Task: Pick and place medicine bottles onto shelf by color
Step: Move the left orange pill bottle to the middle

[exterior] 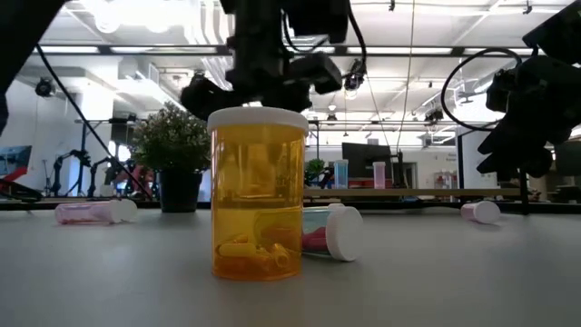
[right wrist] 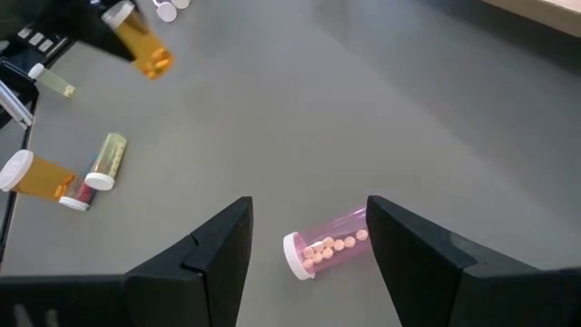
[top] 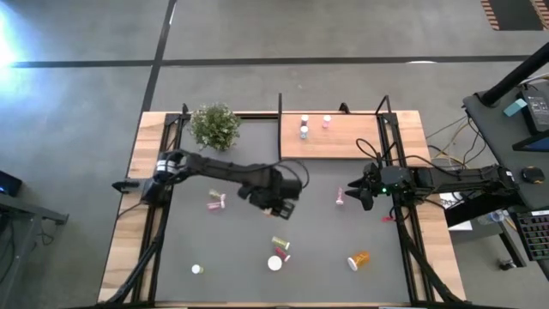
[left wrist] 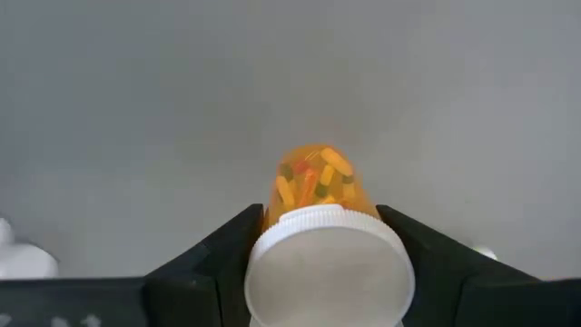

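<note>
My left gripper is over the middle of the table, shut on an orange pill bottle with a white cap. My right gripper is open over a pink bottle that lies on its side on the table; the fingers stand above it, apart from it. The wooden shelf at the far edge holds a few small bottles. Other bottles lie loose on the tabletop: a pink one, a yellow-green one, an orange one and a white one. My left gripper pinches the orange bottle between its two fingers at the white cap end. The cap faces back toward the wrist and the body points out along the fingers. The bottle is lifted clear of the table and nearly upright.
A green plant stands at the far left beside the shelf. An upright orange bottle stands near the front edge, with a capped bottle lying behind it. Black posts rise at the shelf's edges.
</note>
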